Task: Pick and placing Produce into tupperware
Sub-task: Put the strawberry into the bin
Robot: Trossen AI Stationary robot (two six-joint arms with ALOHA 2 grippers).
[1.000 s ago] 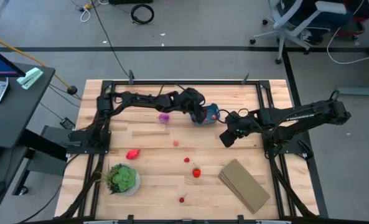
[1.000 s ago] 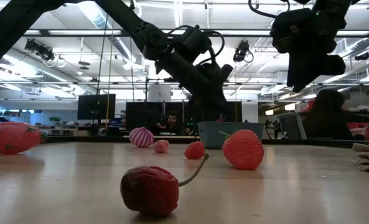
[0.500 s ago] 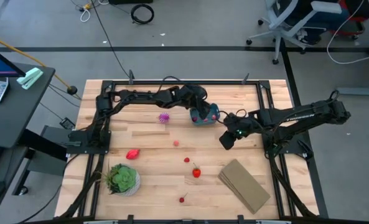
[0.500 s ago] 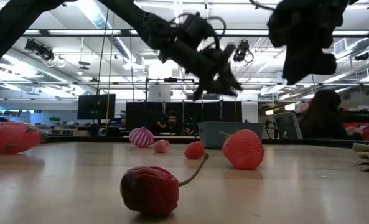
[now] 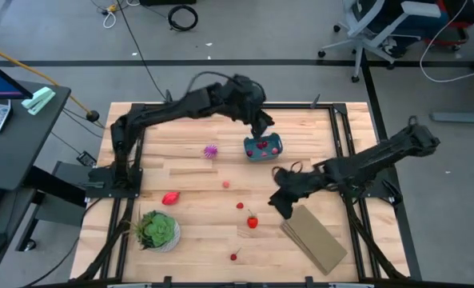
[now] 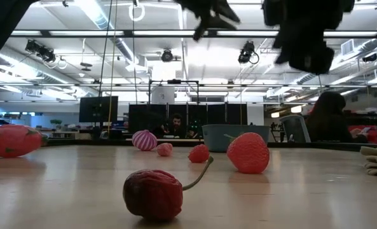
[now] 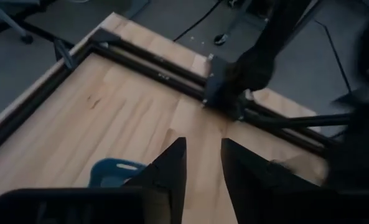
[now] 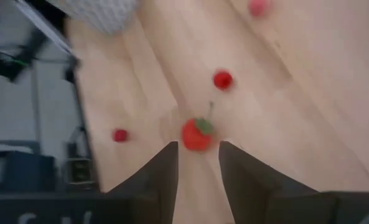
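The teal tupperware (image 5: 262,149) stands toward the table's far side with red produce inside it. My left gripper (image 5: 264,128) hangs high over its far rim, open and empty; its wrist view shows the tub's rim (image 7: 114,171) below the fingers. My right gripper (image 5: 276,203) is open and empty, hovering right of a red strawberry (image 5: 252,222), which lies ahead of its fingers (image 8: 196,135). Loose on the wood lie a spiky purple fruit (image 5: 212,150), a pink piece (image 5: 226,184), a small red piece (image 5: 240,206), a cherry (image 5: 234,257) and a red fruit (image 5: 170,198).
A green plant in a white pot (image 5: 157,230) stands near the near-left corner. A flat tan block (image 5: 314,238) lies just near-right of my right gripper. A black frame (image 5: 221,105) runs round the table's edge. Bare wood lies between the produce pieces.
My left gripper has risen from the tupperware, up and slightly toward the far edge, and now hangs high above it. My right gripper has moved from beside the tupperware toward the near edge and left, closing on the strawberry. The produce on the table has stayed put.
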